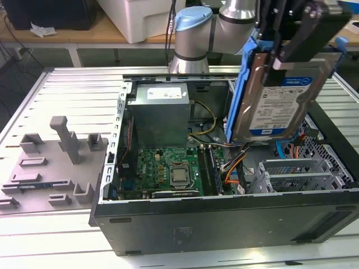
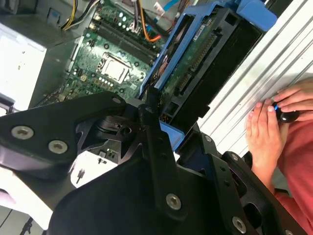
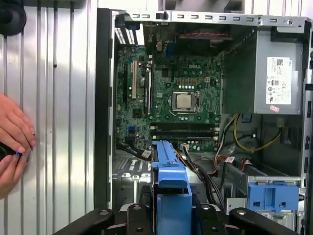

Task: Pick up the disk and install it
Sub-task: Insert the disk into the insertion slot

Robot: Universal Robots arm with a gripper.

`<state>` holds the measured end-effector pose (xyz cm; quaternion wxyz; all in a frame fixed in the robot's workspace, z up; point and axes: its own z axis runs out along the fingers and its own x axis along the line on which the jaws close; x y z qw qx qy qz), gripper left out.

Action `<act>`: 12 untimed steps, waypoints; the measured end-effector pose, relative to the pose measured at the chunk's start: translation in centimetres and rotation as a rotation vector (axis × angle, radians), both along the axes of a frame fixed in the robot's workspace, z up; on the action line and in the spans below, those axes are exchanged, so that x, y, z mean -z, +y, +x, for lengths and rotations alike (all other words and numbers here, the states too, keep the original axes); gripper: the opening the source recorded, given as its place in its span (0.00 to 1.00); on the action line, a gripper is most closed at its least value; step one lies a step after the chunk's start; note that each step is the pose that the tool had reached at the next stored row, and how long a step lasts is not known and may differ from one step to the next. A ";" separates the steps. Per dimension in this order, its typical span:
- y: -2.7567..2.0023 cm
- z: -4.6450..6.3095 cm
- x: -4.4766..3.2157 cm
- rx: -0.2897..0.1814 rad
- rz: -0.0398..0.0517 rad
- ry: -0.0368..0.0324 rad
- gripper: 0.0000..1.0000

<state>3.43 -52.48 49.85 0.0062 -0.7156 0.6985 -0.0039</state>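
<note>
In the exterior view my gripper [image 1: 287, 59] is shut on the disk [image 1: 280, 106], a silver hard drive with a white-and-blue label in a blue carrier bracket [image 1: 244, 84]. The disk hangs tilted, nearly on edge, above the right part of the open computer case [image 1: 224, 224], over the grey drive cage [image 1: 305, 174]. In the second wrist view the black fingers [image 2: 151, 132] clamp the disk [image 2: 205, 58], seen edge-on. The first wrist view shows the blue bracket of the disk [image 3: 171, 186] between the gripper [image 3: 171, 218] arms, above the case floor near the blue-handled cage [image 3: 274, 196].
Inside the case lie the green motherboard [image 1: 174, 168], the grey power supply [image 1: 160, 109] and loose cables [image 1: 235, 162]. A grey moulded fixture [image 1: 56, 162] sits on the slatted table at the exterior view's left. A person's hands [image 3: 12, 142] rest on the table beside the case.
</note>
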 end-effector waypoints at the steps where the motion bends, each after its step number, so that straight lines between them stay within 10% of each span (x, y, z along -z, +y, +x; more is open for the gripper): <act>1: -0.12 0.3 0.01 0.000 0.0007 0.0000 0.36; 12: -1.82 4.1 0.07 0.000 0.0089 0.0009 0.36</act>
